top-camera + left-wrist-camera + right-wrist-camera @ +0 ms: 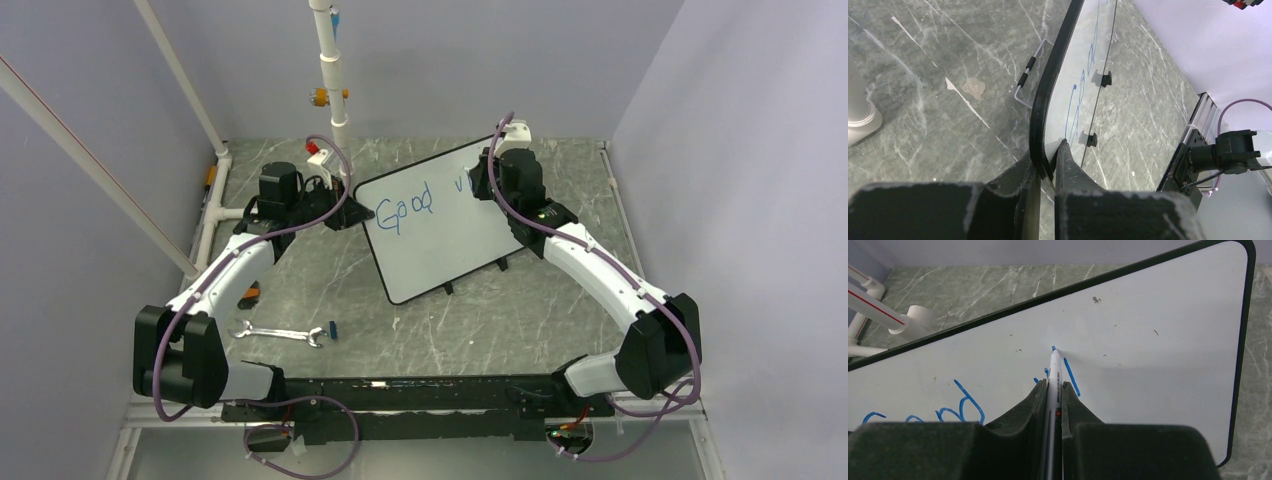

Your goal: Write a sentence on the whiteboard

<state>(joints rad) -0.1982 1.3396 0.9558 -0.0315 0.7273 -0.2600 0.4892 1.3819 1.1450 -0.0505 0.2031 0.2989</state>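
While pressing the marker [1055,365] tip onto the whiteboard [440,240], risks shoving it backward or swivelling it about the single hold at its rim, and so smearing the stroke. Likely causes: too hard a push from the right gripper [1052,387], or only a thin pinch on a slick black frame. Also possible: skipping off the face mid-letter and leaving gaps, or brushing wet ink of the sentence [410,205], now reading "Good" with the start of a next word toward 1 o'clock on the face.

At the left gripper [1050,157], jaws shut on the frame at the 9 o'clock end. At the right, jaws shut on the marker, tip touching the white face.

Located mid-worktop [480,320], toward 12 o'clock from the arm bases, between the two grippers. Seemingly tipped up on the footed edge, face toward the arms; hard to judge how steeply. Long axis from about 8 o'clock to 2 o'clock in the top view, feet along the near long edge at 5 o'clock, lettering running toward 2.
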